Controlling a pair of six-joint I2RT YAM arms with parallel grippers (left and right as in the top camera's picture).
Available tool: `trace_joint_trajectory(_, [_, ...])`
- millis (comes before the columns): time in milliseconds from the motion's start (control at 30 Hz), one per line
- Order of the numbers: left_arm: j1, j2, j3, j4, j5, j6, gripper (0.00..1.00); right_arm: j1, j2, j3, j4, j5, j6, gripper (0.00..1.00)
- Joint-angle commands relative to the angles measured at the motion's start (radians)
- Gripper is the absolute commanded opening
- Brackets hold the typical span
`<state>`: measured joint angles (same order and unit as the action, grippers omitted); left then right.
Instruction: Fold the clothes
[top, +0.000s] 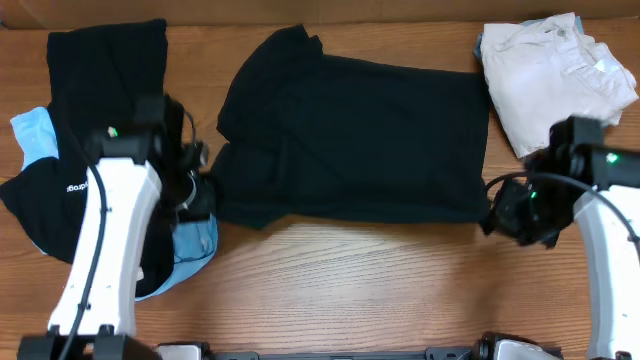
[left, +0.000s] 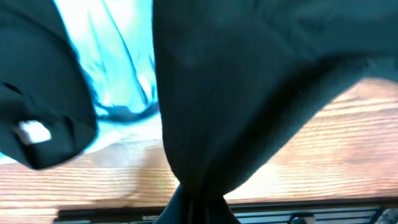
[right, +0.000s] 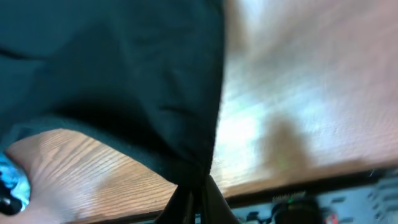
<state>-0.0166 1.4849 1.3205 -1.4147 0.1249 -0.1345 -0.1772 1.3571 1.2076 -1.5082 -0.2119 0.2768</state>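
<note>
The black T-shirt (top: 350, 140) is soft, matt cloth, faintly creased. The table (top: 350, 290) beneath it is smooth wood with a light sheen. Right of the T-shirt, the white garments (top: 555, 75) are crumpled matt cloth. Left of it lie the light-blue garment (top: 28, 138), a smooth cloth, and the left arm's shell (top: 105, 230), glossy white plastic.

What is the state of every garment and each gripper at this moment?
Plain black T-shirt, held up by its near edge.
Left gripper, shut on its near-left corner.
Right gripper, shut on its near-right corner.
Lettered black shirt, heaped, unfolded.
Light-blue garment, crumpled beneath it.
White clothes, bunched, unfolded.
</note>
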Motion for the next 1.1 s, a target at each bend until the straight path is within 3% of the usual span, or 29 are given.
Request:
trace_joint_trajectory(0, [-0.013,-0.066,-0.114,0.033,0.006,-0.073,0.04,-0.006,-0.043,-0.072,0.012,0.013,0.131,0.04])
trace_joint_trajectory(300, [-0.037,-0.136,-0.188,0.051,-0.013,-0.121,0.04,-0.006,-0.203,-0.206,-0.016,0.011,0.257,0.04])
trace_joint_trajectory(433, [-0.051,-0.237,-0.188,0.043,-0.064,-0.185,0.04,-0.006,-0.334,-0.245,-0.061,0.031,0.304,0.04])
trace_joint_trajectory(633, [-0.049,-0.3,-0.188,0.058,-0.143,-0.184,0.04,-0.006,-0.436,-0.246,-0.071,0.057,0.326,0.04])
trace_joint_trajectory(1067, [-0.051,-0.025,-0.188,0.57,-0.13,-0.154,0.04,-0.019,-0.264,-0.246,0.199,0.077,0.327,0.04])
